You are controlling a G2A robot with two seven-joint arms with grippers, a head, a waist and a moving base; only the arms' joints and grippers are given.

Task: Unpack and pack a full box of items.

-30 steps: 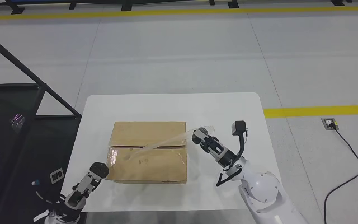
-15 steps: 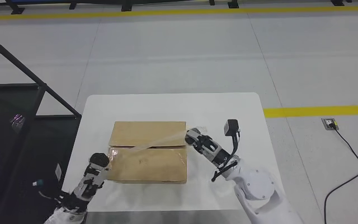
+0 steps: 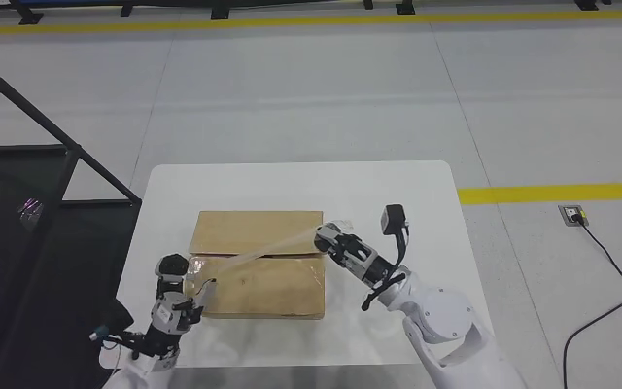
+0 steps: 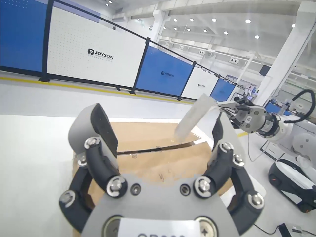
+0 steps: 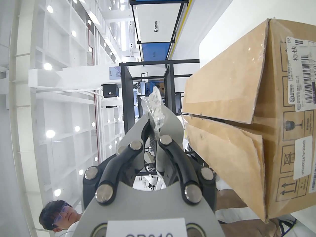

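A closed cardboard box [image 3: 258,263] lies in the middle of the white table [image 3: 292,185]. A strip of clear tape [image 3: 267,249] runs peeled up from the box's top seam to my right gripper [image 3: 324,235], which is shut on its end just above the box's right edge. In the right wrist view the crumpled tape end [image 5: 154,109] sticks out between the shut fingers, beside the box [image 5: 229,114]. My left gripper [image 3: 185,275] stands open at the box's left end, its fingers [image 4: 103,129] spread over the box top [image 4: 158,161]. The left wrist view shows the lifted tape [image 4: 195,117] farther off.
A black metal frame [image 3: 39,194] stands off the table's left side. A label [image 5: 300,75] is stuck on the box's side facing the right arm. Bare table surface lies behind the box and to its right.
My right gripper has moved left toward the box, keeping hold of the tape. My left gripper has shifted a little and turned at the box's left end.
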